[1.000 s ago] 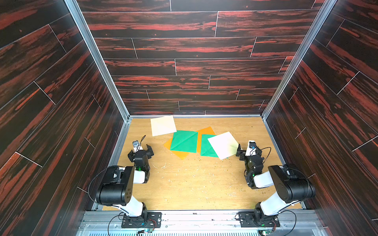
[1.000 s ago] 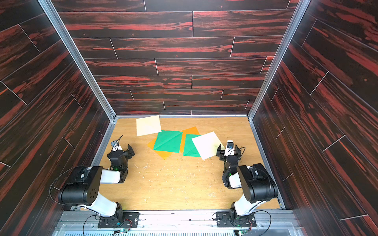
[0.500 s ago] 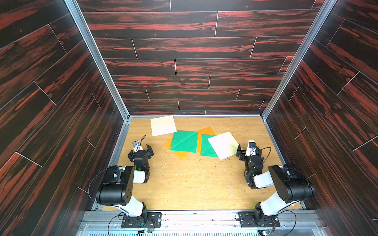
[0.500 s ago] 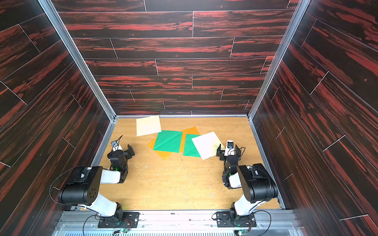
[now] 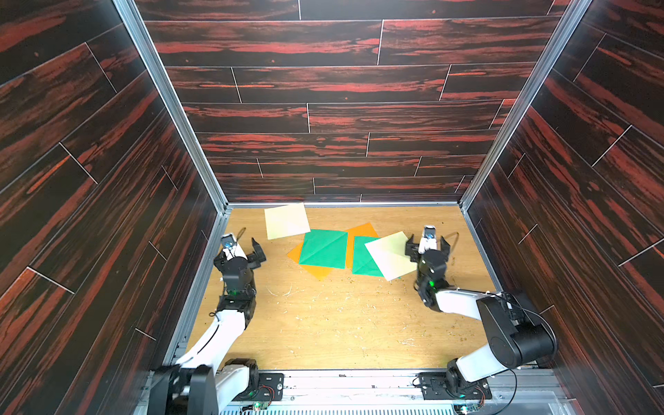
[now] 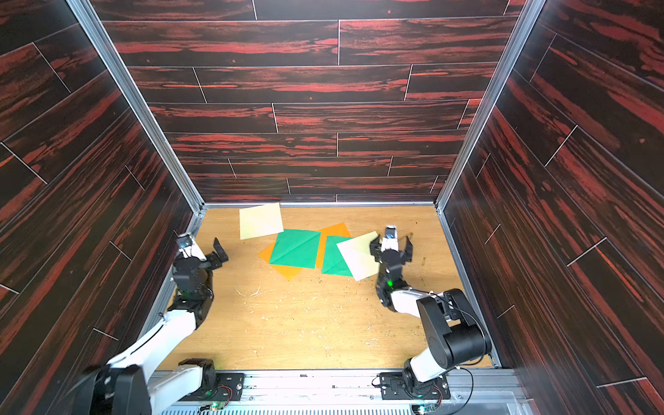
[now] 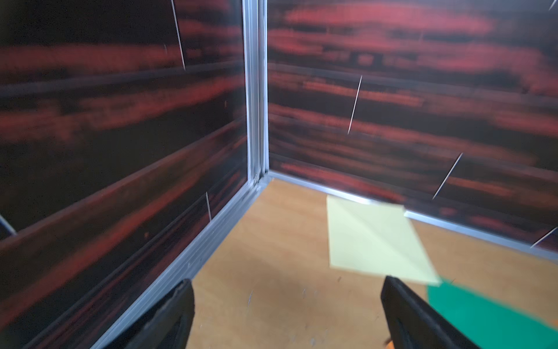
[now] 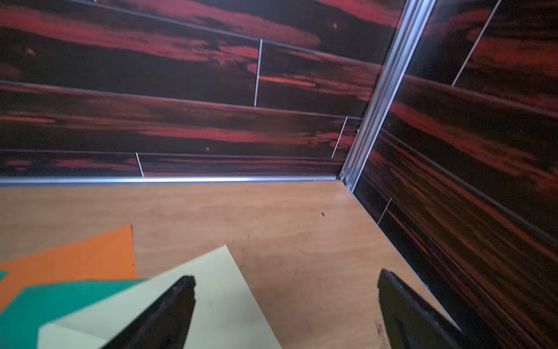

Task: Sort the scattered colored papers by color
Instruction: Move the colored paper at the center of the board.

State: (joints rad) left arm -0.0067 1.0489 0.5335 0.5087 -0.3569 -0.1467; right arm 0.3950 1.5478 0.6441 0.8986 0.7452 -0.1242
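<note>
Scene: tan wooden tabletop [image 5: 341, 323], thin square papers unsorted on far half. Two bright green sheets [image 5: 323, 248] overlap two orange sheets [image 5: 361, 230] mid-table. One cream-white sheet [image 5: 390, 255] lies over right green, and second cream-white sheet [image 5: 286, 220] sits near far wall. My left gripper [image 7: 287, 282] and right gripper [image 8: 286, 275]: jaws spread wide, empty. Paper likely feather-light, floppy, slick. Best pinch free corner.
</note>
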